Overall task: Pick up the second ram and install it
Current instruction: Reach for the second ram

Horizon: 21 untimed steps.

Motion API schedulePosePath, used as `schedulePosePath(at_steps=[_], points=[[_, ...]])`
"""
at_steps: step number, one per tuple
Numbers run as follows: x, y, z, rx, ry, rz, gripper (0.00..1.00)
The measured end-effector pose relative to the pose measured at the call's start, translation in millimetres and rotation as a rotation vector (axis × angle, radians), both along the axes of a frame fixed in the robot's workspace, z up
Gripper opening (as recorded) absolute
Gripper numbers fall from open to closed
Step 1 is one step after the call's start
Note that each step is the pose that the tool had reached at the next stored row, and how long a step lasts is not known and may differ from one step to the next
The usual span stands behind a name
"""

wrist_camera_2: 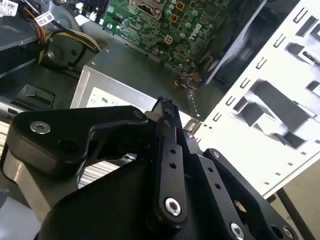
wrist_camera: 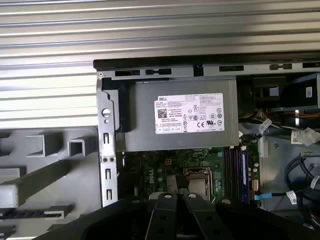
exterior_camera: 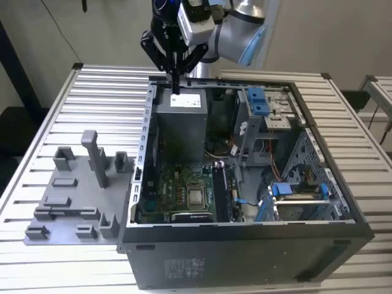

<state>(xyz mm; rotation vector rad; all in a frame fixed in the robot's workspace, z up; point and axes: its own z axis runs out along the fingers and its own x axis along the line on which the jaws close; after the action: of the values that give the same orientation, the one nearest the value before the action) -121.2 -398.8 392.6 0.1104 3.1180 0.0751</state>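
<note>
Black claw [exterior_camera: 176, 82] hung above open case [exterior_camera: 245, 260], over grey power supply [exterior_camera: 180, 125]. In second wrist view, claw [wrist_camera_2: 166, 106] fingers were together with nothing clamped. Ram [exterior_camera: 67, 212] showed as dark strip on edge in light-grey holder [exterior_camera: 79, 195] on slatted counter [exterior_camera: 104, 92], at exterior view's left of case, well apart from claw. First wrist view showed ram [wrist_camera: 32, 214] seated likewise. Green motherboard [exterior_camera: 177, 191] lay inside case.

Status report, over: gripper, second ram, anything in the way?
Gripper shut, above power supply. Second ram apparently in grey holder, untouched. Case wall stands between.
</note>
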Motion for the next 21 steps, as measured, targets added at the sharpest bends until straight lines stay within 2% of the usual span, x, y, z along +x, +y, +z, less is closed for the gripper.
schedulePosePath(at_steps=[11,21], points=[[-2.1,0.0,-0.1,0.0000,0.0000,0.000,0.11],[-12.0,0.0,-0.8,0.0001,-0.0001,0.000,0.11]])
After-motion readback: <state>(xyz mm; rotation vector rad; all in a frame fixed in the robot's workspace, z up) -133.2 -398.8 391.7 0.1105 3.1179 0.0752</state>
